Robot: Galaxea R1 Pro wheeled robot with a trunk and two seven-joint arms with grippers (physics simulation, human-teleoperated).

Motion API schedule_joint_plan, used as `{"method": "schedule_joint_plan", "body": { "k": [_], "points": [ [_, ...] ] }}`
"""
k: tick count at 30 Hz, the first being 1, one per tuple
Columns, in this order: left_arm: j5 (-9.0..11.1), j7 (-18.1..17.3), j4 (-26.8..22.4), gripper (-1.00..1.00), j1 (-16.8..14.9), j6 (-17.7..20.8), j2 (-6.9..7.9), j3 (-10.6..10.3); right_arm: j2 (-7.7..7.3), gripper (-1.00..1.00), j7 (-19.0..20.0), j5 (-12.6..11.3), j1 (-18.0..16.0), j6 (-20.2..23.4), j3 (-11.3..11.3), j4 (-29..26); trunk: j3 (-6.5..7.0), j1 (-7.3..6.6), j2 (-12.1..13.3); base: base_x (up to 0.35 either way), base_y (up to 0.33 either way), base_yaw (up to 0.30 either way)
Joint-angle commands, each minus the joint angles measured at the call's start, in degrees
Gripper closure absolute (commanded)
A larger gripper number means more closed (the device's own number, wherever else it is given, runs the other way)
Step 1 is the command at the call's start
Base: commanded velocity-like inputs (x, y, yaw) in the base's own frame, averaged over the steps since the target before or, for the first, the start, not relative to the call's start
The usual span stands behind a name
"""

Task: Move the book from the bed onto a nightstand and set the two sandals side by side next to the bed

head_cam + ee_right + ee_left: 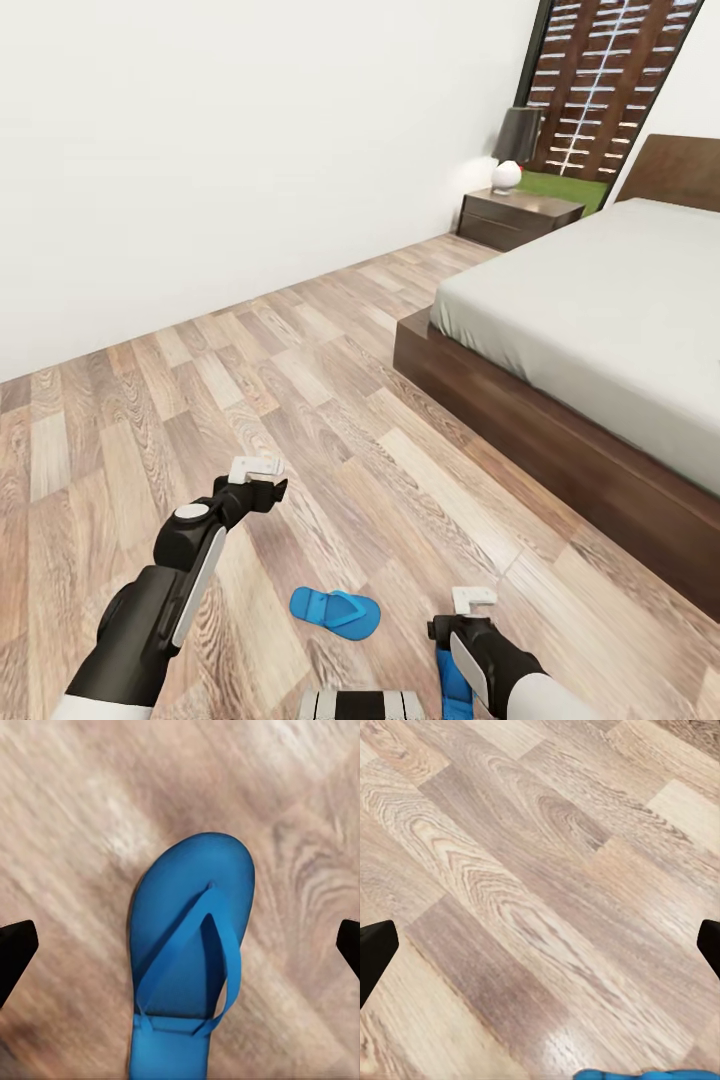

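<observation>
You're on the sandal step. Right gripper (180,941) hangs over one sandal (187,967) on the floor (300,400), jaws spread wide, nothing held; next you need to drop straight down and pinch the strap or sole edge. Left gripper (256,478) is also spread and empty over bare planks. The other sandal (335,611) lies near, between the arms. Bed (600,330) is on the right, nightstand (518,218) far off beside it. The first sandal is half hidden behind your right arm in the head view.
</observation>
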Motion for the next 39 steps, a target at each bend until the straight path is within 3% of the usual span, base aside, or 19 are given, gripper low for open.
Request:
{"method": "schedule_joint_plan", "body": {
  "k": [1,5,25,39],
  "points": [
    [-0.1,-0.2,-0.4,-1.00,0.2,0.3,0.03,0.0,0.02,-1.00,-0.2,0.0,0.0,0.4,0.0,-0.1,-0.27,0.01,0.0,0.000,0.000,0.000],
    [-0.1,-0.2,-1.4,-1.00,1.4,0.4,0.03,0.0,0.02,-1.00,-0.2,0.0,-0.1,0.4,0.0,-0.1,-1.16,0.11,-0.1,0.000,0.000,0.000],
    [-0.1,-0.2,-3.0,-1.00,3.3,0.4,0.04,0.0,0.02,-1.00,-0.2,0.0,-0.1,0.4,0.0,-0.2,-1.16,0.11,-0.1,0.000,0.000,0.000],
    [-0.1,-0.2,-3.7,-1.00,3.3,0.4,0.11,0.0,0.02,-1.00,-0.2,0.0,-0.5,0.4,0.0,-0.1,-4.04,0.45,-0.3,0.000,0.000,0.000]
  ]
}}
